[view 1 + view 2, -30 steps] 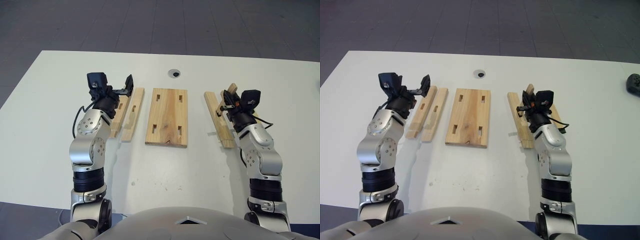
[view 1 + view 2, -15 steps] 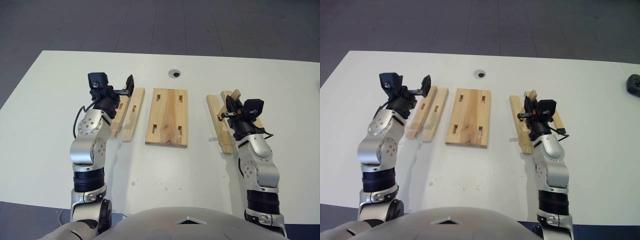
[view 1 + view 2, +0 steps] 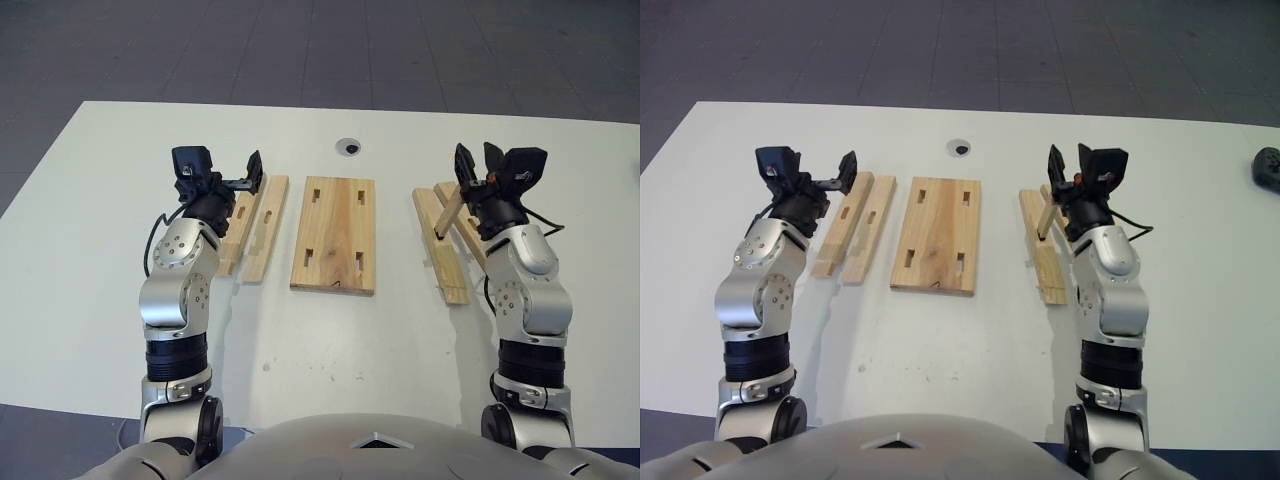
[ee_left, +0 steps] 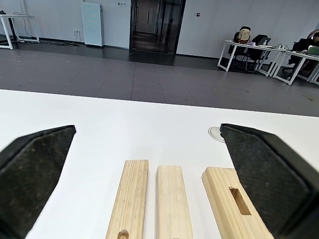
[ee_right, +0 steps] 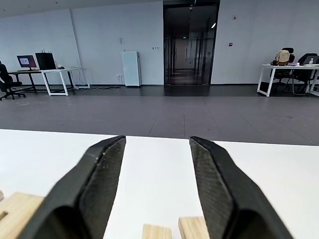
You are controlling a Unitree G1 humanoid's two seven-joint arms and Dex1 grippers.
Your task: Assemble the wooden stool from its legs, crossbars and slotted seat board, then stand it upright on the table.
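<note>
Left eye view: your slotted seat board (image 3: 334, 235) lies flat at frame centre on the table (image 3: 100, 250). Two legs (image 3: 266, 228) sit to its left and further pieces (image 3: 440, 245) to its right, one stick (image 3: 449, 210) slanting below the right gripper (image 3: 476, 155).

Left wrist view: left gripper (image 4: 148, 128) spread wide and empty, leg ends ahead.

Right wrist view: right gripper narrowly parted, pads (image 5: 99, 189) bare, office desks (image 5: 55, 74) far behind.

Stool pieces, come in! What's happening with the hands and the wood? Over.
Left gripper open above left leg pieces. Right gripper open, one stick tilted up beside it. Seat board flat between them. Nothing in the way.
</note>
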